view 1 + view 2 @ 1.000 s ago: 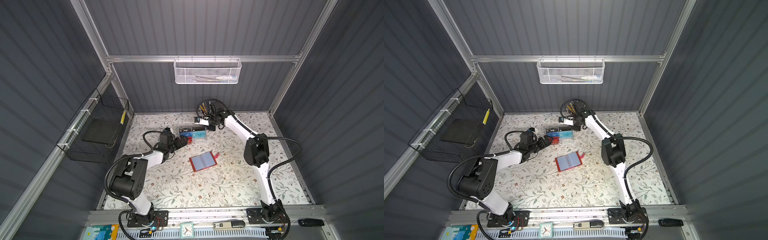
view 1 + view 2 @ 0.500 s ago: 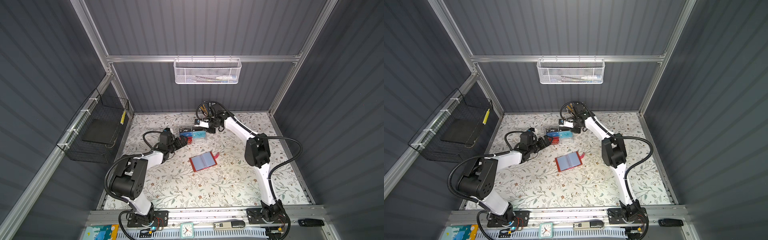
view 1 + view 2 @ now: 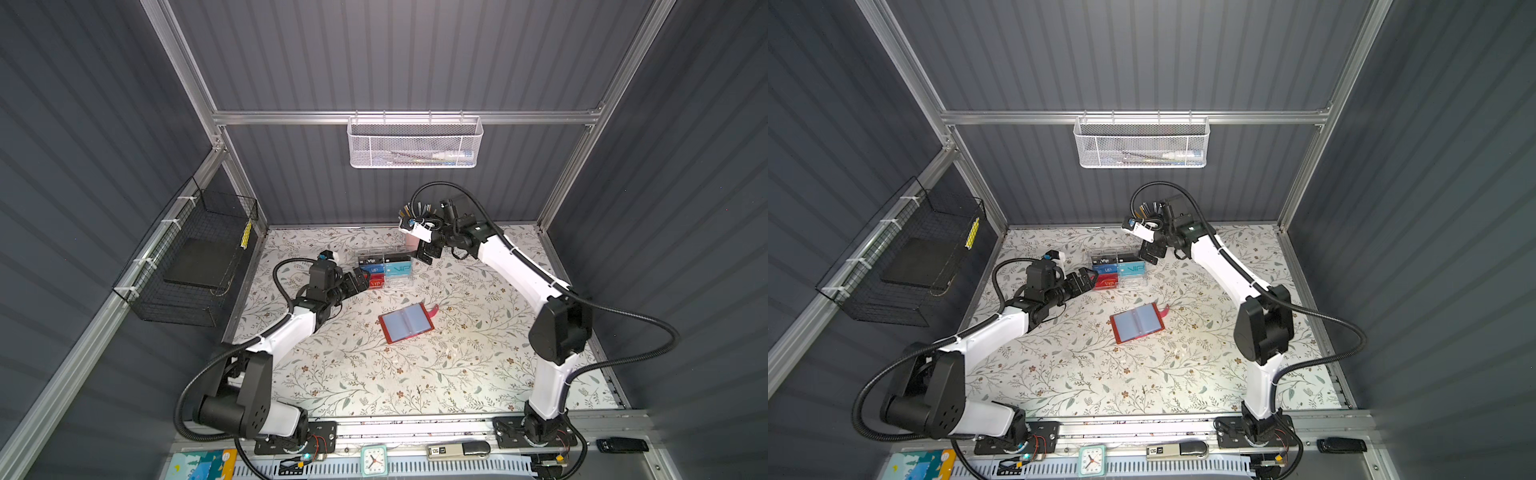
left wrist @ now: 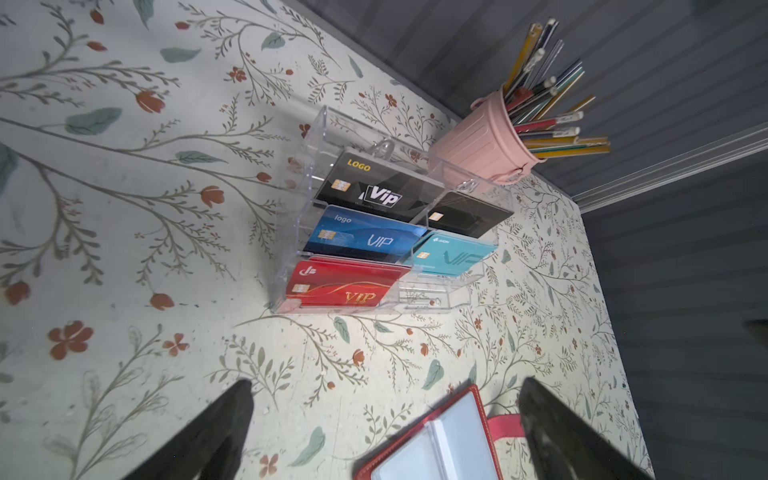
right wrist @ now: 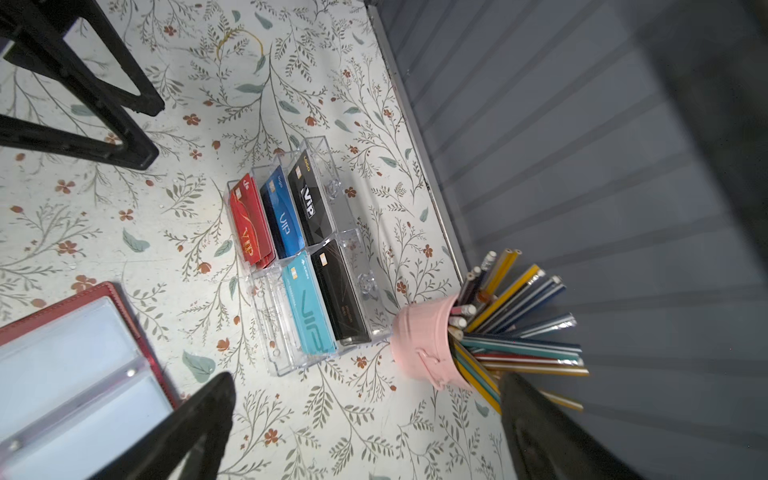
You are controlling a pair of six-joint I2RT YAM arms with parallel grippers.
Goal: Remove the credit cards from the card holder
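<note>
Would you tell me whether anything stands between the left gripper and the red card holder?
Nothing visible does: only floral table lies between the left gripper and the card holder; the clear card box sits aside.

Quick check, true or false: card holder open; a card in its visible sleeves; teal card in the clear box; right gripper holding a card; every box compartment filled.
The card holder lies open: true.
Its visible sleeves hold a card: false, they look empty.
The teal card sits in the clear box: true.
The right gripper holds a card: false, it is open and empty.
Every box compartment is filled: false, the one beside the red card is empty.
</note>
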